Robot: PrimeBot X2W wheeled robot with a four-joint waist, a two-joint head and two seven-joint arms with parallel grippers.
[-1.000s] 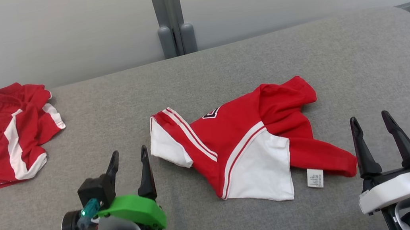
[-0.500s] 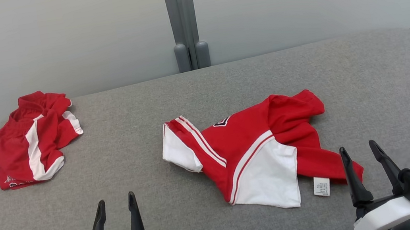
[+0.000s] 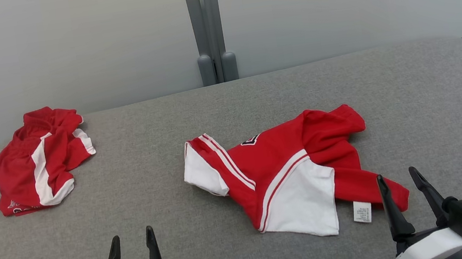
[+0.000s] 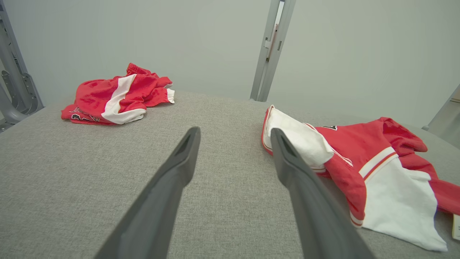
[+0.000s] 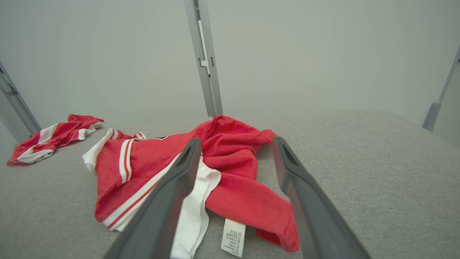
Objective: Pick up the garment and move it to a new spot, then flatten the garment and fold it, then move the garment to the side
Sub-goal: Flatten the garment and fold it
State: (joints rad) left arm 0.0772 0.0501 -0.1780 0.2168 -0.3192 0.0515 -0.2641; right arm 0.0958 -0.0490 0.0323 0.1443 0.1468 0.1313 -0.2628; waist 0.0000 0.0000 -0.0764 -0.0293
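Observation:
The garment (image 3: 291, 170) is a red and white shirt lying crumpled in the middle of the grey padded table (image 3: 227, 103), with a white label (image 3: 362, 211) at its near right hem. My right gripper (image 3: 396, 175) stands open just right of that hem, with nothing between its fingers. In the right wrist view the garment (image 5: 230, 169) lies just beyond the open gripper (image 5: 236, 141). My left gripper (image 3: 132, 234) is open at the near edge, well left of the garment. In the left wrist view the open gripper (image 4: 234, 131) points past the garment's (image 4: 359, 158) white sleeve.
A second red and white garment (image 3: 36, 161) lies bunched at the table's far left corner, also seen as a red heap (image 4: 115, 95) from the left wrist. A grey metal post (image 3: 207, 24) stands behind the table against a pale wall. Bare grey cloth lies between the two garments.
The head camera has shifted, so the whole picture sits lower and further right. Both grippers have drawn back toward the near edge, the left one most. The garments lie as before.

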